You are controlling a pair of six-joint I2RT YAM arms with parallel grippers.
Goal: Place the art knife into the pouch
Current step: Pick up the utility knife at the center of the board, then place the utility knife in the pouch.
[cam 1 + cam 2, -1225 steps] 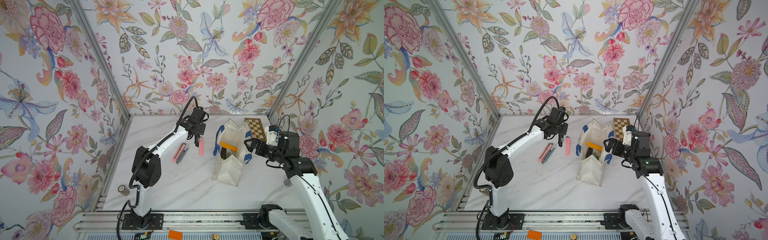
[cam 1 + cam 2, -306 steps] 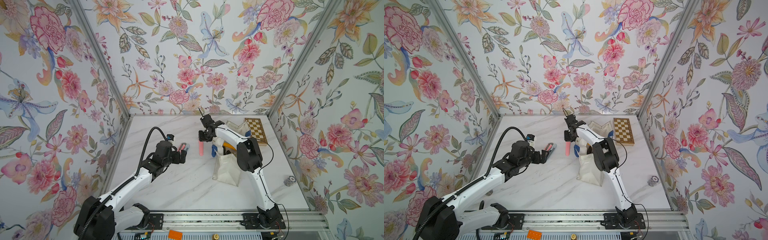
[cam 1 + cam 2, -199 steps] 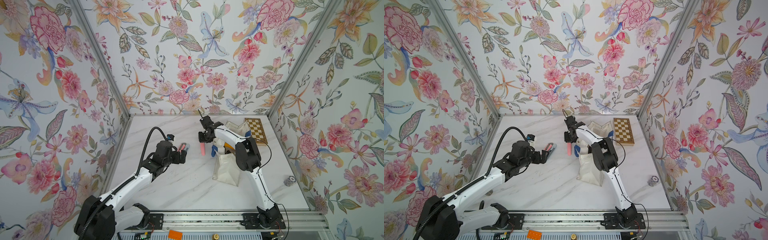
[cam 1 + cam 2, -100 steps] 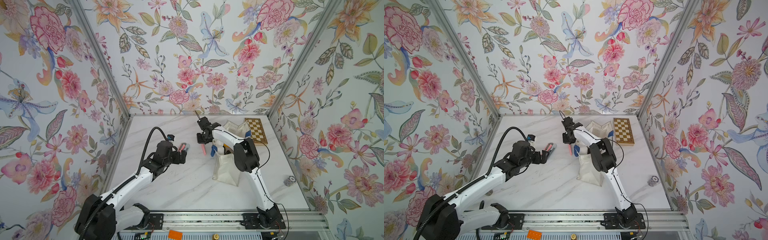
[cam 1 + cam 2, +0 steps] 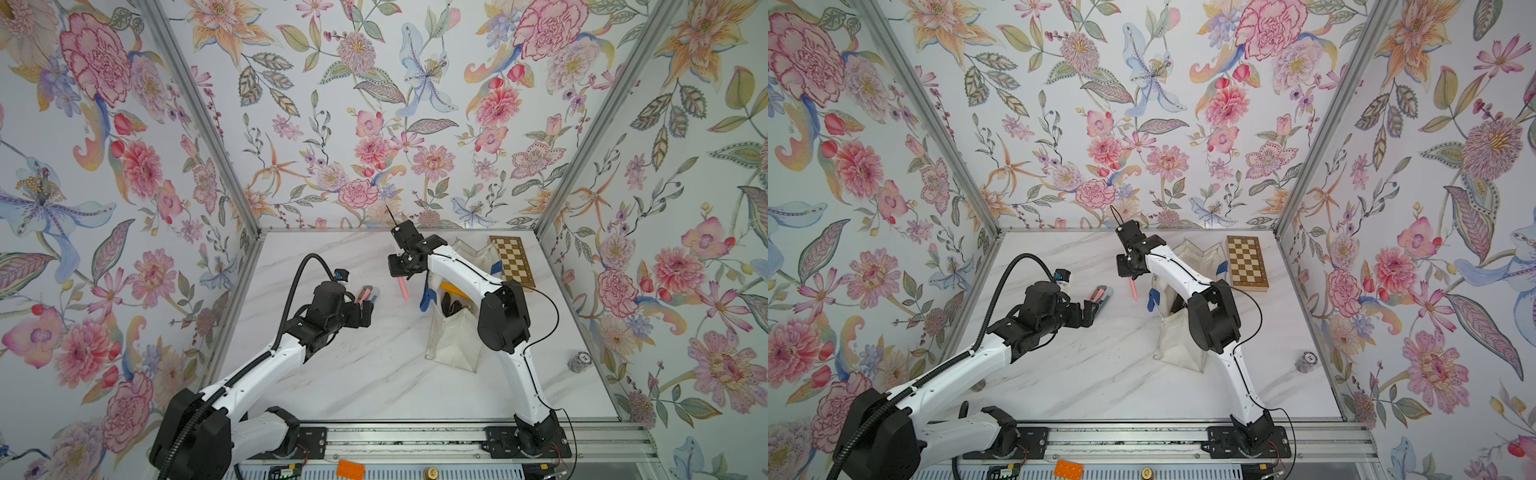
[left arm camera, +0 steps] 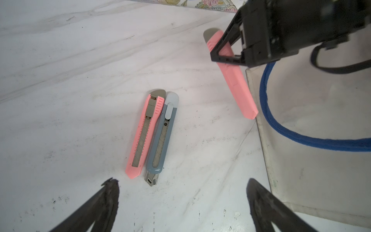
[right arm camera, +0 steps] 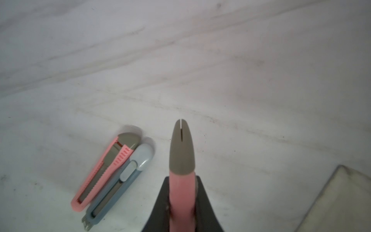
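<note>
A pink art knife [image 7: 181,148] with a grey end cap is clamped in my right gripper [image 7: 181,181], which is shut on its pink body. In both top views that gripper [image 5: 401,270] holds the knife [image 5: 402,289] just left of the pouch [image 5: 453,336], a white canvas bag with blue strap handles [image 6: 281,128] standing open. My left gripper [image 6: 181,186] is open and low over the table. Just ahead of its fingers lie a second pink knife [image 6: 142,136] and a blue-grey knife [image 6: 162,136], side by side. The cat print is hidden.
A brown-and-cream chessboard [image 5: 511,262] lies at the back right behind the pouch. A small round roll [image 5: 579,360] sits by the right wall. A yellow item [image 5: 451,287] and a dark one show inside the pouch. Floral walls enclose three sides.
The right jaws have closed on the pink art knife, after the wrist moved far left and down to it. The left arm has moved left and opened its jaws; the two knives by it have not moved.
</note>
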